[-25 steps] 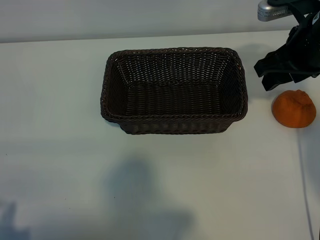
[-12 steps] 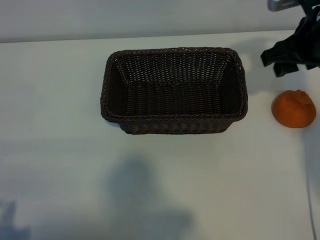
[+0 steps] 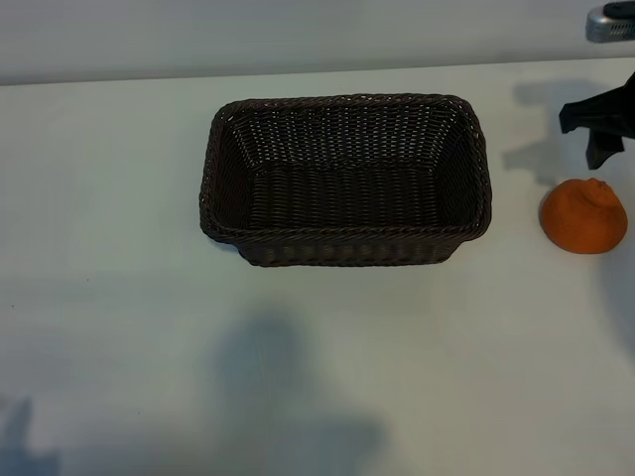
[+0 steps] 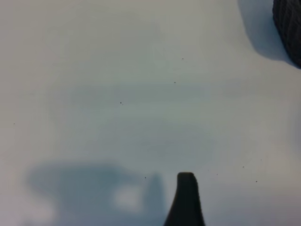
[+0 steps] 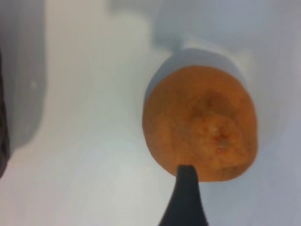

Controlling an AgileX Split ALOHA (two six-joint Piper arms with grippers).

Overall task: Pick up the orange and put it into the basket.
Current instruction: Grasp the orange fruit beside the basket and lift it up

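White desk: the orange sits just below the right gripper's spread, empty fingers, right of the basket.

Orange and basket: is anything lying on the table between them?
Nothing: in the exterior view only bare white table separates the orange from the basket.

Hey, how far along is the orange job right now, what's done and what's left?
Nothing looks done yet: the basket is empty and the orange sits on the table to its right. In hand: the right end effector is open, just beyond the orange, not touching it. The left arm is out of the exterior view, its wrist camera over bare table. Left: grasp, lift, carry to the basket, release.
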